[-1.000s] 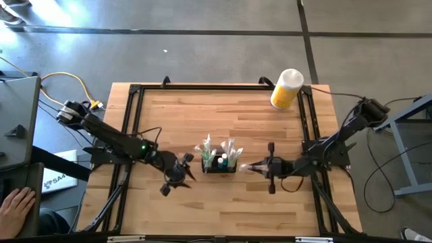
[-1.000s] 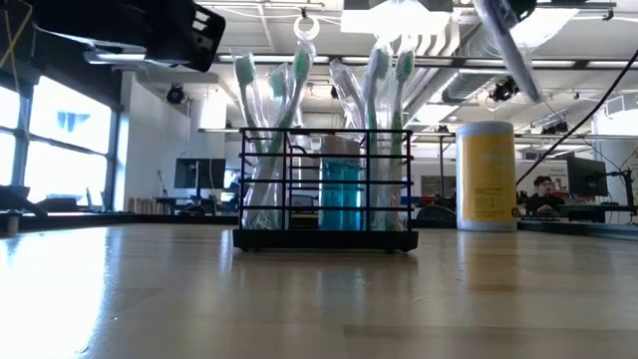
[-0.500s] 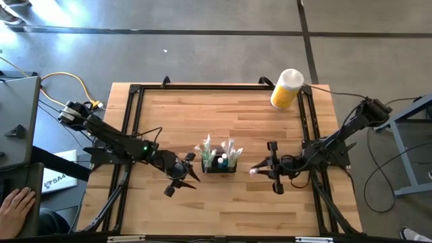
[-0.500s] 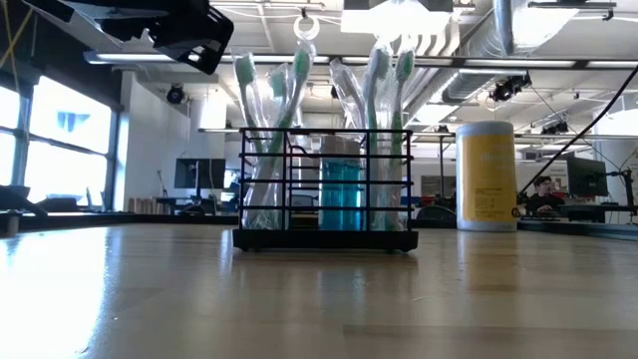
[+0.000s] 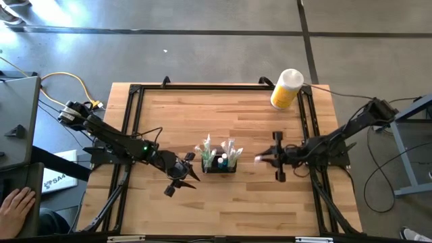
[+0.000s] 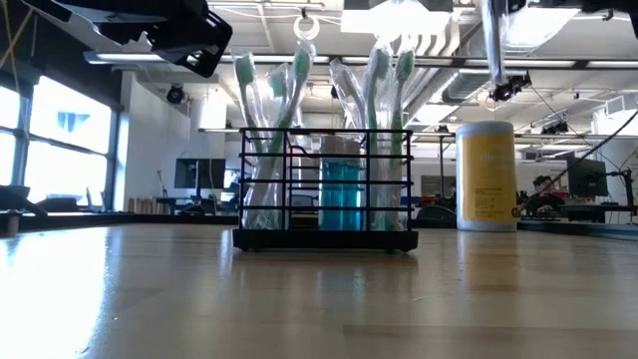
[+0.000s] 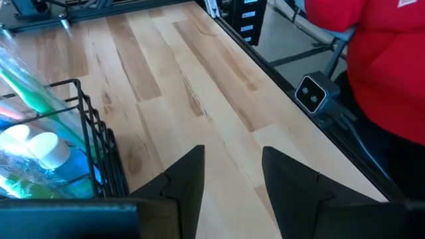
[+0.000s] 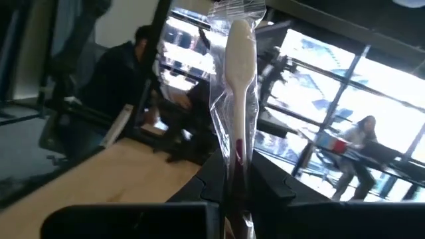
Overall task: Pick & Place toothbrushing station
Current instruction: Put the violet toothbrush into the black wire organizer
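We see the toothbrushing station (image 5: pixel 219 160) standing upright on the desk (image 5: pixel 229 202), between both end effectors. Our right end effector (image 5: pixel 264 159) grips a wrapped toothbrush (image 8: pixel 239 73) just beside it; our left end effector (image 5: pixel 190 174) hovers open nearby.

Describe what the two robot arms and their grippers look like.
Both arms are slim, dark and jointed, with black cables trailing along them. The left arm shows a small green light near its wrist. The left gripper has two flat, angular black fingers. The right gripper is likewise black.
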You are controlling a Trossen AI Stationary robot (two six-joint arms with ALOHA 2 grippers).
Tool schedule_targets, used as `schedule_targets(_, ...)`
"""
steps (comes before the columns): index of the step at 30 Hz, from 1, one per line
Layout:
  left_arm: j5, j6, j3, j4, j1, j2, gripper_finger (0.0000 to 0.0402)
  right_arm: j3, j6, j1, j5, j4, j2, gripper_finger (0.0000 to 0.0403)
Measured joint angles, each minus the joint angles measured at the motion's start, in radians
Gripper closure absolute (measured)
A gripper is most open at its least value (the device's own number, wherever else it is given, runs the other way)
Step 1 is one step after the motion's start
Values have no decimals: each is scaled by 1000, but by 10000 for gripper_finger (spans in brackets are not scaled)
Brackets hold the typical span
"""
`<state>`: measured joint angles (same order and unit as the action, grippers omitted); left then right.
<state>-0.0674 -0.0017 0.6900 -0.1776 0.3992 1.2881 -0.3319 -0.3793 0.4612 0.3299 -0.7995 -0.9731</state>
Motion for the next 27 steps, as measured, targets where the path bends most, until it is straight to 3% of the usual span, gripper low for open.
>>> schedule_targets(3,0,-3,0,-1,0,0,256,64,-7,-41,-47,10,115,374)
schedule_targets(7,1,-3,0,-1,0,0,256,132,57,-109,-246,4,246,374)
schedule_targets(13,2,-4,0,0,0,0,256,167,145,-149,-428,0,295,374)
schedule_targets(27,2,-4,1,0,0,0,256,166,223,-141,-452,-194,118,374)
